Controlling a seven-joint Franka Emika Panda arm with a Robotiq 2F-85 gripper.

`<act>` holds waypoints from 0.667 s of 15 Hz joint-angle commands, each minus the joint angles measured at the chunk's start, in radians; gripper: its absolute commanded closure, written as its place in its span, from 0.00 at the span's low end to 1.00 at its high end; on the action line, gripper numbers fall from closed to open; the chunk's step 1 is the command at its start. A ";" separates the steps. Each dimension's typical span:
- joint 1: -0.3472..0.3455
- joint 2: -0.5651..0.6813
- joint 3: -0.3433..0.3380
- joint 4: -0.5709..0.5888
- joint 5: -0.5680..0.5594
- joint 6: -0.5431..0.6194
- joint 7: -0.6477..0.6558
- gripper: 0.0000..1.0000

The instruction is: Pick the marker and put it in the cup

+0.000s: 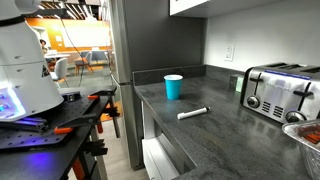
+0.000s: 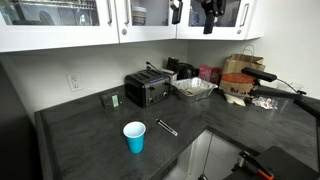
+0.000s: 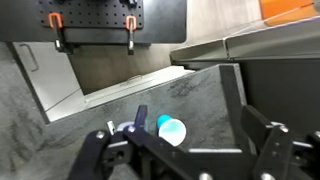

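The slim white marker with a darker tip [image 1: 192,113] lies flat on the dark grey stone-patterned bench [image 1: 240,145]. It is near the small, upright teal-blue tapered cup [image 1: 173,87] but not touching it. In the wrist view the jaws stand wide apart and empty, well above the cup [image 3: 171,130].

You find the cup [image 1: 173,87] [image 2: 134,137] standing on the counter [image 1: 225,145] [image 2: 80,140], with the marker [image 1: 192,113] [image 2: 166,127] lying flat near it, not touching. The toaster [image 1: 280,92] [image 2: 146,91] stands by the wall, a foil tray [image 2: 193,88] just beside it.
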 commanded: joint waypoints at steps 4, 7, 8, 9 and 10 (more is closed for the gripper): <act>-0.028 0.001 0.020 0.004 0.010 -0.007 -0.012 0.00; -0.030 0.005 0.031 -0.023 -0.010 0.045 -0.039 0.00; -0.030 0.004 0.040 -0.045 -0.024 0.105 -0.058 0.00; -0.025 0.023 0.046 -0.061 -0.047 0.146 -0.087 0.00; -0.022 0.047 0.052 -0.075 -0.066 0.171 -0.096 0.00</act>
